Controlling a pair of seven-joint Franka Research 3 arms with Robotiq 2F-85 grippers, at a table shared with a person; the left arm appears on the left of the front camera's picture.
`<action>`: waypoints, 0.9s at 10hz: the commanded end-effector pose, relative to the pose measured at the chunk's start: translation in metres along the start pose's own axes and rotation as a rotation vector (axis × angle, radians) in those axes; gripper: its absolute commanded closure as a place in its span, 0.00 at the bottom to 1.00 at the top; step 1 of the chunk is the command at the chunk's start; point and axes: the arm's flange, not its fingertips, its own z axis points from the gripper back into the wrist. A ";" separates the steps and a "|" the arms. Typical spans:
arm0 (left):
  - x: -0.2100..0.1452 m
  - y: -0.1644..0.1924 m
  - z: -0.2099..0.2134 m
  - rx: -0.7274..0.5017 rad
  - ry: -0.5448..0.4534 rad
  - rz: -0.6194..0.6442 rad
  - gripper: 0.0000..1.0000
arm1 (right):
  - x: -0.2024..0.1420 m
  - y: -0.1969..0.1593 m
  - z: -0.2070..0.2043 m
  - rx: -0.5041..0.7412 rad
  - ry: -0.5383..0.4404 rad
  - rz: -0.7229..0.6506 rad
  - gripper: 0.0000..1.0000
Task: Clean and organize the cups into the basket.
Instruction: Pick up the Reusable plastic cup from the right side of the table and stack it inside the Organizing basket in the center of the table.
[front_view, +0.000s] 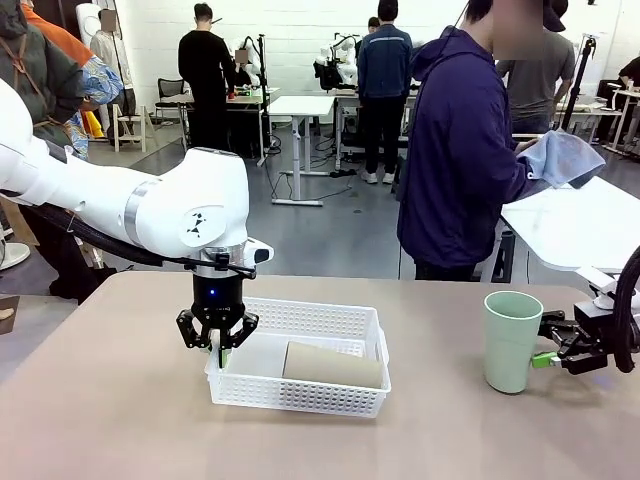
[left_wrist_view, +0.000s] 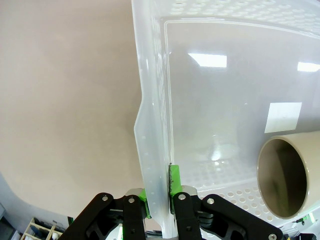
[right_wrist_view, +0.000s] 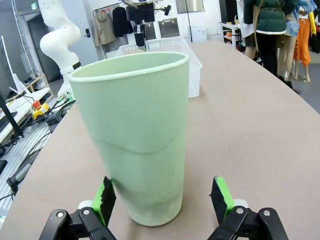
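Note:
The white lattice basket (front_view: 330, 325) sits mid-table with one tan cup (front_view: 333, 365) lying on its side inside. My left gripper (front_view: 218, 348) points down at the basket's left short end, shut on the basket's wall. In the left wrist view the green pads (left_wrist_view: 178, 195) pinch the translucent basket wall (left_wrist_view: 155, 150), and the tan cup's open mouth (left_wrist_view: 282, 177) faces the camera. A mint green cup (front_view: 511, 340) stands upright at the right. My right gripper (front_view: 547, 357) is open beside its base. In the right wrist view the mint cup (right_wrist_view: 135, 135) stands between the spread pads (right_wrist_view: 220, 196).
A person in a dark purple hoodie (front_view: 460, 150) stands at the far side holding a blue-grey cloth (front_view: 560, 155). A white board (front_view: 580, 225) juts in at the right. The basket (right_wrist_view: 192, 70) lies beyond the mint cup in the right wrist view. Bare tabletop (front_view: 120, 400) spreads front left.

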 end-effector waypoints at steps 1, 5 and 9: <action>0.000 0.000 0.002 0.005 -0.008 -0.003 1.00 | -0.002 -0.003 -0.005 0.035 0.014 -0.023 0.00; 0.000 0.000 0.002 0.005 -0.008 -0.003 1.00 | -0.005 0.005 -0.024 0.099 0.020 -0.015 0.00; 0.000 0.000 0.002 0.005 -0.008 -0.003 1.00 | -0.001 0.000 -0.049 0.143 0.031 0.017 0.00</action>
